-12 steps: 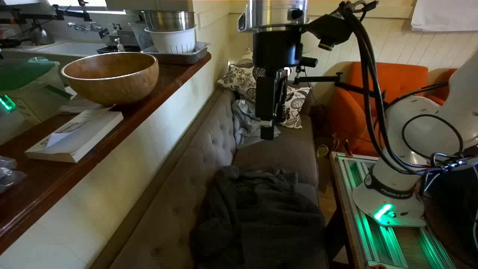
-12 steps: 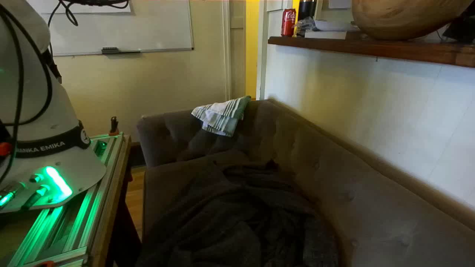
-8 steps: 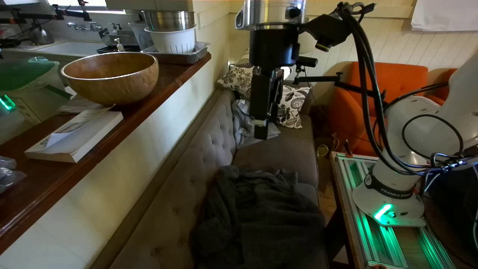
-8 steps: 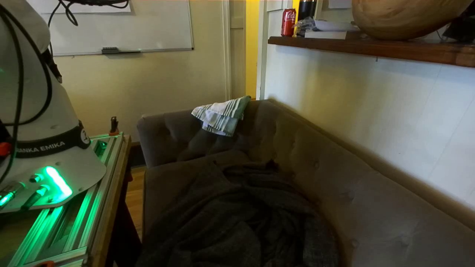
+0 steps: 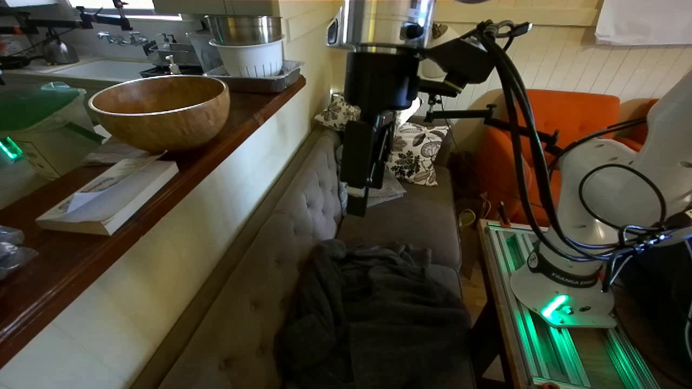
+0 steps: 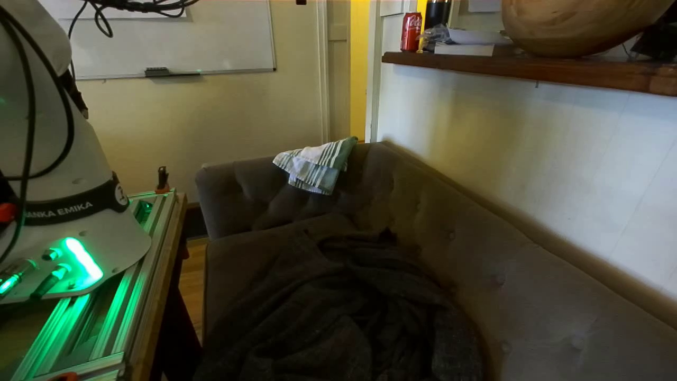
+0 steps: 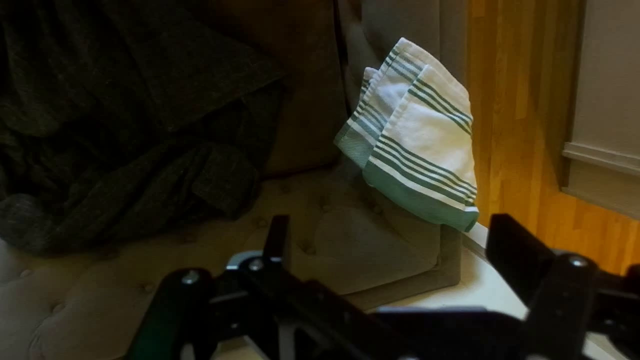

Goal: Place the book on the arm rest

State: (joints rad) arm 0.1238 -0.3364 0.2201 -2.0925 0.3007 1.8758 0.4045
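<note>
Gripper [image 7: 391, 222], fingers [image 7: 276, 240] wide apart and empty, sits further toward eight o'clock in an exterior view than moments ago, suggesting an approach to the book [image 5: 116, 197], ungrasped on the ledge [image 5: 70, 265] at the gripper's nine o'clock, placement outstanding.

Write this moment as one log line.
black two-fingered gripper: open, empty | white rectangular paper book: on brown wooden ledge, not yet on grey tufted fabric armrest
</note>
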